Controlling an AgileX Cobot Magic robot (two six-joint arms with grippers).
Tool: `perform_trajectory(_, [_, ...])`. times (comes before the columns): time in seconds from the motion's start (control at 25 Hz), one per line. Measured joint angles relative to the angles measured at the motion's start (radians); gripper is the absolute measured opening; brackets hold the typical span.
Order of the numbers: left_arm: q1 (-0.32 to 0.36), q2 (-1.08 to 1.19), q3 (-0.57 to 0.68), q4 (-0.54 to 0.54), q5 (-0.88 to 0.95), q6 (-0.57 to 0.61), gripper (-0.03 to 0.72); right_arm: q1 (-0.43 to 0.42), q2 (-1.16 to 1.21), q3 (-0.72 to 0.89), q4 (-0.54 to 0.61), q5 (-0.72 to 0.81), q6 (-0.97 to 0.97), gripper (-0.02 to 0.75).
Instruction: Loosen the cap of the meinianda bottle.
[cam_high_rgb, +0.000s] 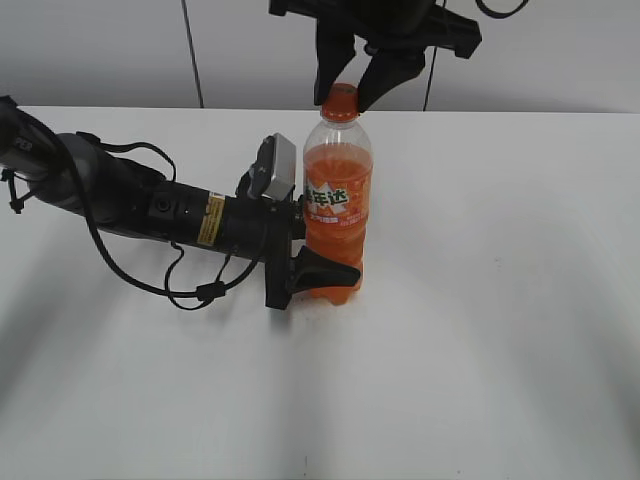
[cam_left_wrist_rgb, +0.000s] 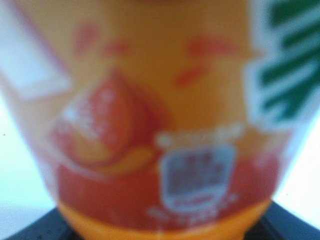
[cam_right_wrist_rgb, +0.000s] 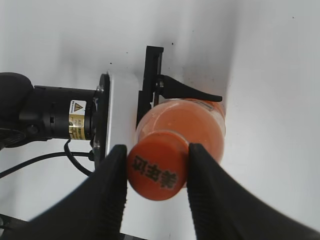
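A: Which step is in hand?

B: Taking hold of the cap (cam_right_wrist_rgb: 157, 171). The right gripper (cam_right_wrist_rgb: 156, 192) has a finger on either side of it; in the right wrist view both pads look pressed against its ribbed edge, so I'd call it clamped on the cap, though the grip may not be fully tight. The cap sits square on the neck, so by my reading no loosening has been done.

A: And the bottle itself?

B: The meinianda bottle (cam_high_rgb: 337, 205) stands upright on the white table (cam_high_rgb: 500, 330), near the centre of the exterior view. The left gripper (cam_high_rgb: 312, 268) comes in from nine o'clock and has its jaws around the lower body, below the label; one black finger (cam_high_rgb: 325, 270) shows at the front. The left wrist view is nothing but blurred label, pressed close.

A: What does the next move call for?

B: A firm pinch on the cap, then a turn of the right wrist about the bottle's axis, while the left keeps the body from spinning along. If the lower grip slips, I think the whole bottle would turn instead.

A: How does it look?

B: Clear plastic, orange drink nearly to the shoulder, orange label with white and green characters, orange cap with dark print on top.
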Motion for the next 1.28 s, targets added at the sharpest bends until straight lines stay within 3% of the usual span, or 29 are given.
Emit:
perform_trajectory(0.52, [0.0,0.0,0.0,-0.001,0.001,0.0,0.41,0.0,0.0,0.0,0.0,0.0,-0.112,0.276])
perform_trajectory(1.28, [0.0,0.0,-0.001,0.0,-0.002,0.008,0.41,0.0,-0.001,0.0,0.034,-0.004,-0.814,0.269])
